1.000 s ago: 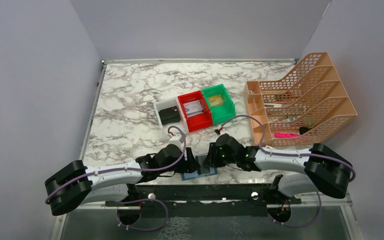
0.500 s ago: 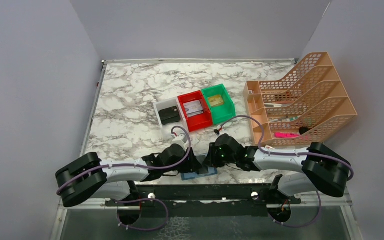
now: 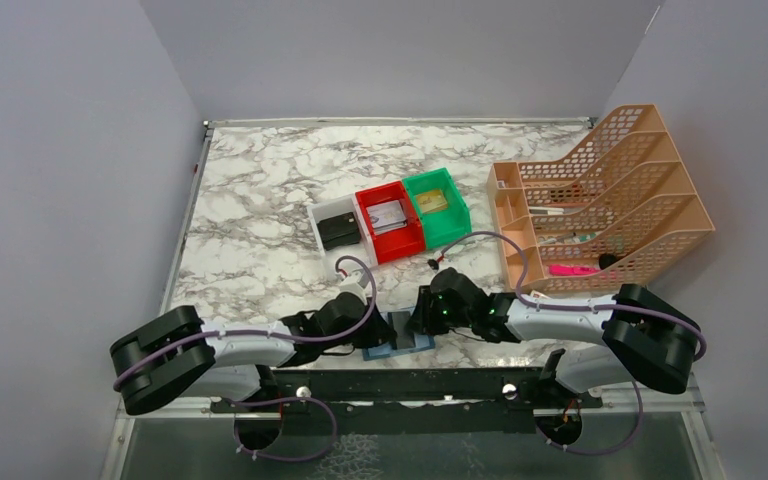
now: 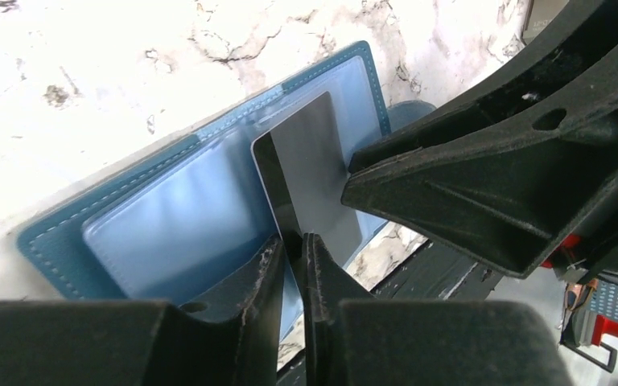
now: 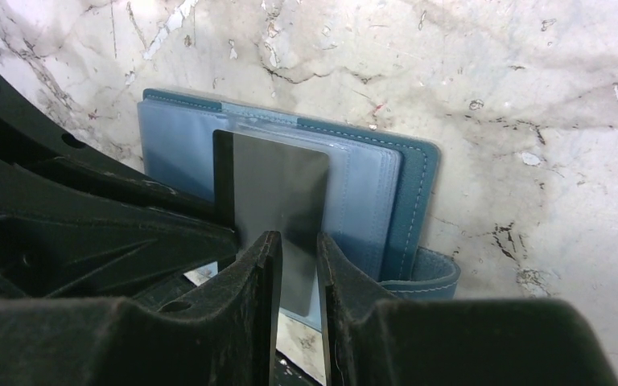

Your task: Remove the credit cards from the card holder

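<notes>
Open card holder (image 5: 409,193) is lying at the table (image 3: 260,200) near edge, between both grippers. The left gripper (image 4: 292,253) is pinching the grey card (image 4: 314,177) by its edge. The right gripper (image 5: 295,245) is straddling that card, jaws narrowly apart; can't tell if it's gripping.

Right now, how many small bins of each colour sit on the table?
White bin: 1
Red bin: 1
Green bin: 1
Total: 3

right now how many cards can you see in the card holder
1: a grey card with a dark stripe, sticking out of the open card holder. Others may be hidden in its pockets.
</notes>
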